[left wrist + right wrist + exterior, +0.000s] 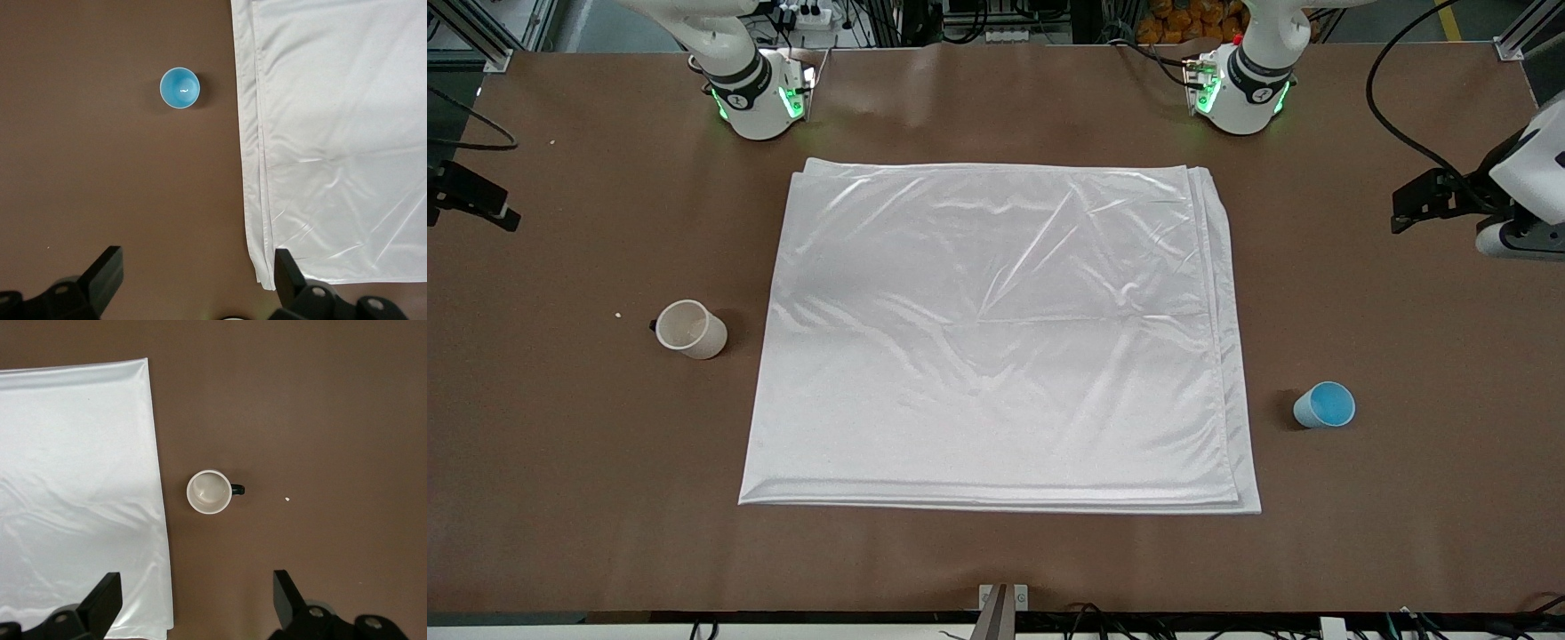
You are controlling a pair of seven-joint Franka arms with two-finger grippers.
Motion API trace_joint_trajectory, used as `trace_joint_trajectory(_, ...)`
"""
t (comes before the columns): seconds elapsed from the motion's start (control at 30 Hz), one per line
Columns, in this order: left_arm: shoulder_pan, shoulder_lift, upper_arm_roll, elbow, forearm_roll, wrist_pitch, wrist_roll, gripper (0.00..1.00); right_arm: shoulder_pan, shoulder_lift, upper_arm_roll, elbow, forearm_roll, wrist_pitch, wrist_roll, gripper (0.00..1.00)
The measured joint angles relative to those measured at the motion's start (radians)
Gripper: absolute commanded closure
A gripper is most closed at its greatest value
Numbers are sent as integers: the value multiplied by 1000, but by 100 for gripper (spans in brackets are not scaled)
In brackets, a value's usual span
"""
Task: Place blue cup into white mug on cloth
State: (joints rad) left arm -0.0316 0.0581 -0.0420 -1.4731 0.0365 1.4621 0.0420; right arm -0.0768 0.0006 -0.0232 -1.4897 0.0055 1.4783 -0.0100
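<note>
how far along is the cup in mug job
Nothing is done yet. The white mug and the blue cup stand on the bare table at either end of the cloth, neither on it. Nothing is in hand: both end effectors are open and empty. Everything is left.

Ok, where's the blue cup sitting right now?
The blue cup stands upright on the bare table, just off the cloth edge toward the left arm's end, not touching it. It's nearer the front camera than the white mug.
</note>
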Motion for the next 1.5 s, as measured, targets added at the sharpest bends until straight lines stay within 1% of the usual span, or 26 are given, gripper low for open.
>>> trace_joint_trajectory(0.63,-4,14,0,-2,0,0,0,0,-7,0,-1,0,0,0,0,0)
trace_joint_trajectory(1.0,-2,40,5,-2,0,1,0,0,-7,0,-1,0,-3,2,0,0)
trace_joint_trajectory(1.17,8,71,12,-2,1,10,0,0,-7,0,-1,-1,-3,11,0,0)
trace_joint_trajectory(1.27,22,100,23,-2,2,44,0,0,-6,1,0,-11,-3,29,-1,0)
trace_joint_trajectory(1.5,61,185,29,-4,36,141,26,0,-3,3,3,-68,-3,99,-22,0)
